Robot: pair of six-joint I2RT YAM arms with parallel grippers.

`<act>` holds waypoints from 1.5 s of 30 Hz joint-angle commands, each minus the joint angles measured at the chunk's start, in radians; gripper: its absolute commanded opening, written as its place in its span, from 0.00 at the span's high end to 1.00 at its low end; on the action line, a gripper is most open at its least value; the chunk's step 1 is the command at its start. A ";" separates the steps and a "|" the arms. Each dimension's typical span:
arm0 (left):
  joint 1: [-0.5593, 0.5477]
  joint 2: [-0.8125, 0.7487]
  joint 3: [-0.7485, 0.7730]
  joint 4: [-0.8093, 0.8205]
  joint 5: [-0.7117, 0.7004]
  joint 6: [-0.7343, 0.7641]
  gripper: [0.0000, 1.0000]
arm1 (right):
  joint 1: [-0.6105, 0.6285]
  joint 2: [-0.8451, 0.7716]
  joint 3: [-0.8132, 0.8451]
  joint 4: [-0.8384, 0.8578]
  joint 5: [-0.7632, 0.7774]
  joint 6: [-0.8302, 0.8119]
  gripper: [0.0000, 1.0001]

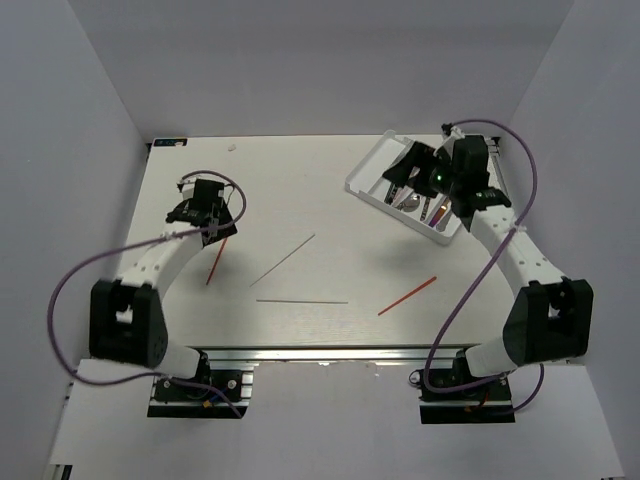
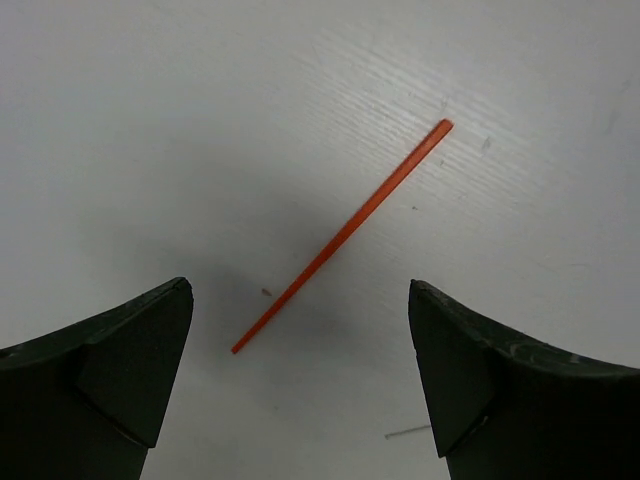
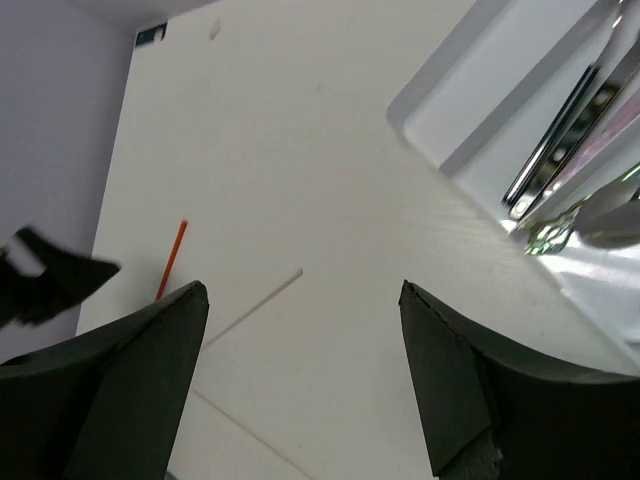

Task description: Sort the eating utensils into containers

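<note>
- Left wrist: left gripper spread wide and empty; red chopstick lies flat on table, slanting between the two jaws, touching neither.
- Right wrist: right gripper open, empty, near corner of white tray.

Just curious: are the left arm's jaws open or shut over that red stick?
Open: the left jaws stand wide apart, the red chopstick lying free between them.
</note>
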 commanded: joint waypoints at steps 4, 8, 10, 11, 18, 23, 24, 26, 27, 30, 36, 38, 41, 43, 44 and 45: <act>0.067 0.303 0.156 0.066 0.343 0.123 0.11 | 0.037 -0.074 -0.238 0.114 -0.173 -0.054 0.18; 0.067 0.383 0.239 0.073 0.356 0.158 0.13 | 0.051 -0.051 -0.253 0.129 -0.222 -0.063 0.18; 0.067 0.407 0.254 0.065 0.333 0.167 0.16 | 0.052 -0.044 -0.259 0.127 -0.242 -0.074 0.18; 0.070 0.441 0.257 0.056 0.307 0.169 0.18 | 0.052 -0.045 -0.262 0.127 -0.244 -0.083 0.18; 0.068 0.549 0.306 0.001 0.256 0.210 0.35 | 0.054 -0.071 -0.281 0.139 -0.259 -0.101 0.18; 0.068 0.567 0.337 -0.026 0.272 0.252 0.47 | 0.054 -0.088 -0.292 0.147 -0.251 -0.103 0.18; 0.068 0.566 0.334 -0.030 0.258 0.252 0.51 | 0.052 -0.088 -0.292 0.145 -0.247 -0.103 0.18; 0.068 0.567 0.327 -0.027 0.256 0.255 0.59 | 0.054 -0.088 -0.293 0.147 -0.250 -0.101 0.17; 0.068 0.569 0.322 -0.026 0.258 0.255 0.62 | 0.052 -0.090 -0.293 0.147 -0.251 -0.100 0.17; 0.068 0.581 0.300 -0.027 0.258 0.252 0.71 | 0.054 -0.099 -0.293 0.145 -0.247 -0.100 0.17; 0.068 0.599 0.259 -0.019 0.290 0.221 1.00 | 0.054 -0.119 -0.301 0.153 -0.262 -0.104 0.17; 0.065 0.604 0.264 -0.026 0.284 0.208 1.00 | 0.054 -0.120 -0.310 0.165 -0.285 -0.101 0.17; 0.059 0.581 0.271 -0.030 0.298 0.186 1.00 | 0.051 -0.116 -0.322 0.194 -0.326 -0.086 0.17; 0.051 0.550 0.276 -0.024 0.308 0.177 1.00 | 0.051 -0.111 -0.328 0.220 -0.331 -0.072 0.17; 0.050 0.509 0.277 -0.019 0.327 0.166 1.00 | 0.052 -0.105 -0.338 0.228 -0.334 -0.066 0.17; 0.047 0.486 0.274 0.000 0.347 0.161 1.00 | 0.051 -0.102 -0.341 0.239 -0.336 -0.055 0.16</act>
